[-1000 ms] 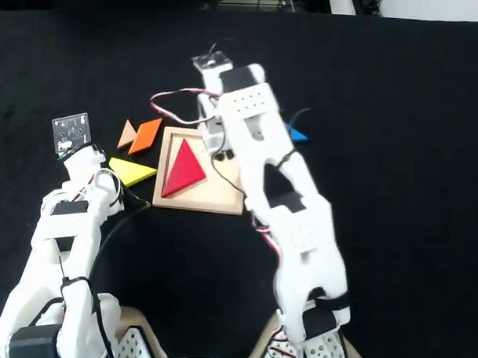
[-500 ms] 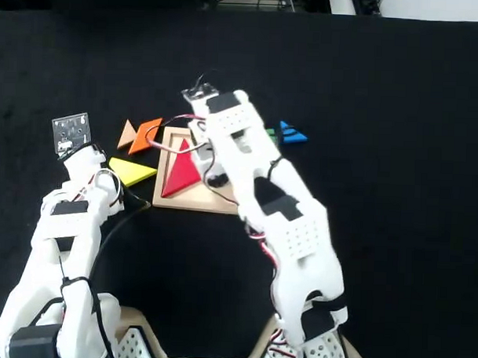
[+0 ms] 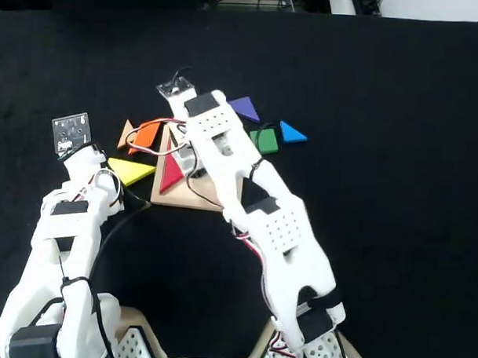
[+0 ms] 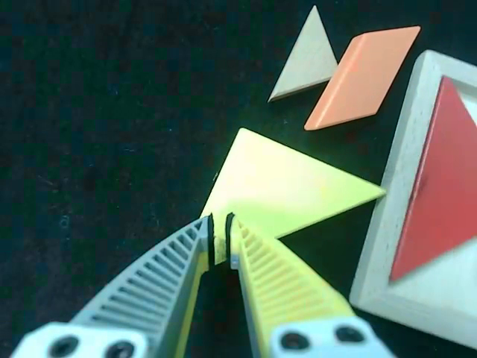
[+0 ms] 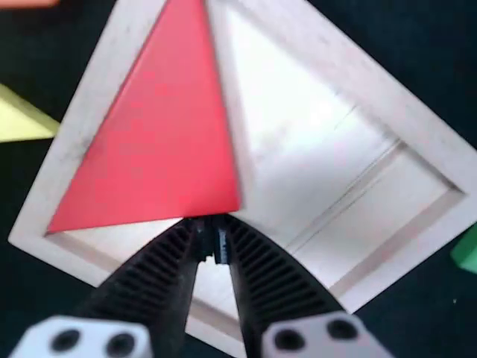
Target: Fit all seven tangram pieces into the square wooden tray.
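1. Black cloth covers the table, with wide bare room toward its right and far edges.
2. From the near edge, the right arm stretches over the square wooden tray, which sits left of the table's middle.
3. Inside the tray, the red triangle lies against one wall; the remaining floor is bare.
4. Jaws of the right gripper are pressed almost together, holding nothing, tips at the red triangle's edge.
5. The left gripper shows only a slit between its jaws, tips touching the yellow triangle just beside the tray's left rim.
6. Beyond it, the orange parallelogram touches a pale wooden triangle.
7. The high view shows a purple triangle, green square and blue triangle clustered right of the tray.
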